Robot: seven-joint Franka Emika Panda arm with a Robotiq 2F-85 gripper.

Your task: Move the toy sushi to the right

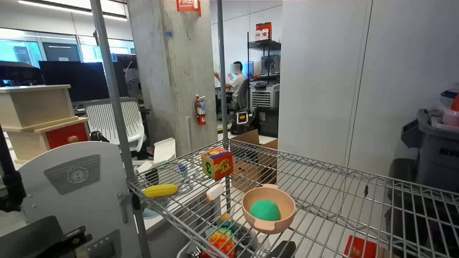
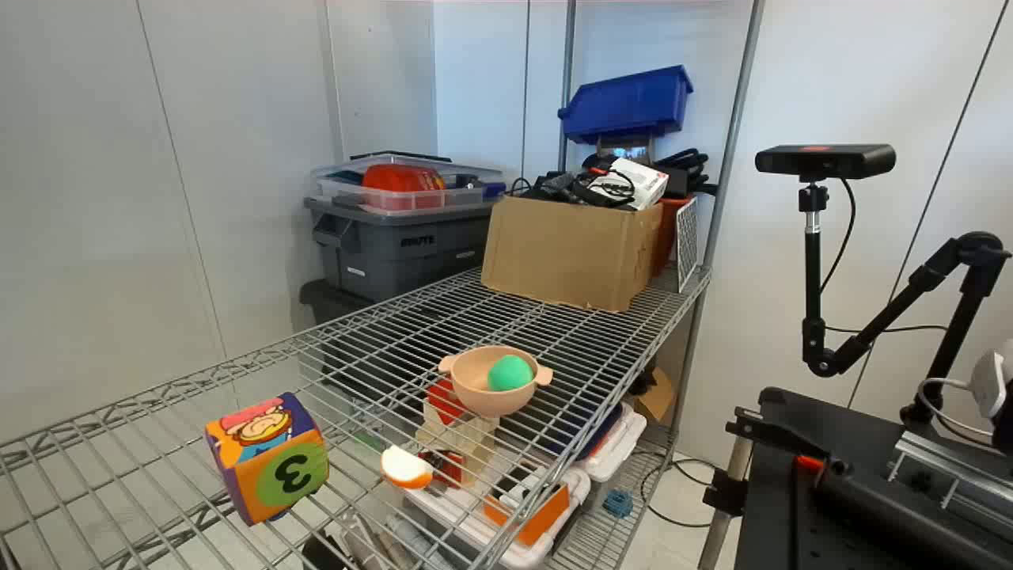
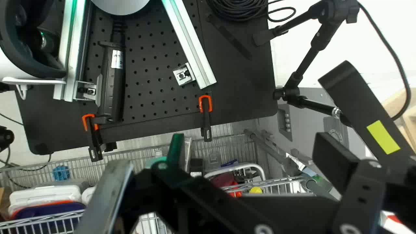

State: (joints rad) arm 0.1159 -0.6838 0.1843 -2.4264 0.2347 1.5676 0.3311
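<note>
While the tool (image 3: 252,152) is spread, cube (image 2: 269,459) and bowl (image 2: 479,402) flank the toy sushi (image 2: 405,467) on wire shelving (image 2: 546,332).

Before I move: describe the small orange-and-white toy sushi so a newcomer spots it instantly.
Find the grey metal wire shelf in both exterior views. In an exterior view, the toy sushi lies on it between the multicoloured picture cube and the tan two-handled bowl holding a green rounded toy. Unlike them, it is a small wedge, showing only white and orange.
</note>
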